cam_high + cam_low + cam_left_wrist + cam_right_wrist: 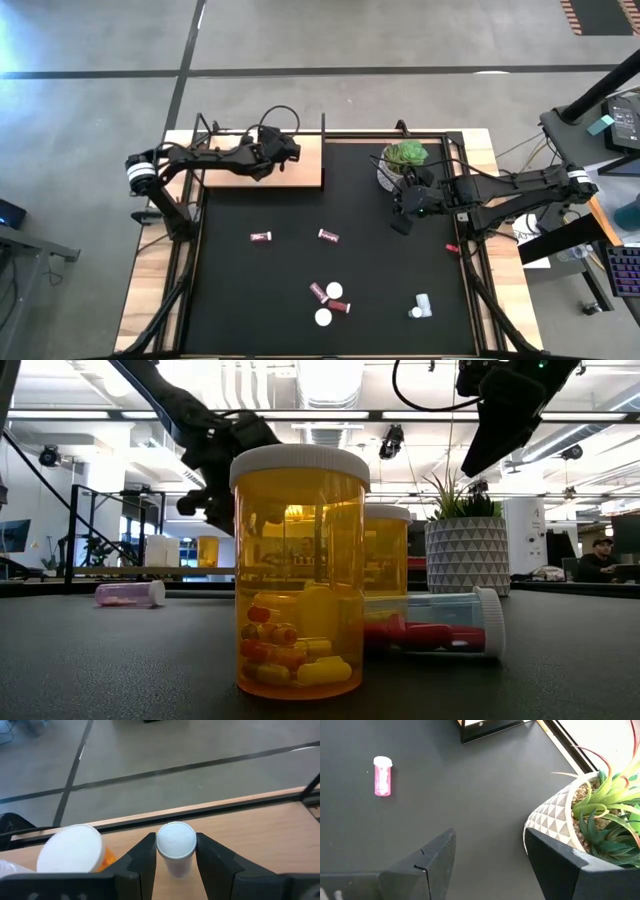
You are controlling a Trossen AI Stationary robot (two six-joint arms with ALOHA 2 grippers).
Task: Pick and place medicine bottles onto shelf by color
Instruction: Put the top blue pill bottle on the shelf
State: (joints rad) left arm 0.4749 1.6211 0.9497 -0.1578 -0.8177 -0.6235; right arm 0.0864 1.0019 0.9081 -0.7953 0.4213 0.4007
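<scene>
Holding a small white-capped pale bottle upright betw. its fingers, the left pincer was over the flat pale wooden shelf at the table's far left, so the step in hand looked like placing. Just beside it on the shelf stood an orange-amber bottle w/ white cap. Next move, as I judge it: lower till the base sits flat, let go, lift straight up w/o knocking the neighbour. The right pincer hung w/ fingers wide & empty near the white patterned pot w/ green plant. Left on the black table mat: two dark red bottles lying down, a cluster near the front edge, one clear bottle on its side. In the low view the nearest amber bottle held yellow & red capsules; the clear one lying behind it held red ones.
</scene>
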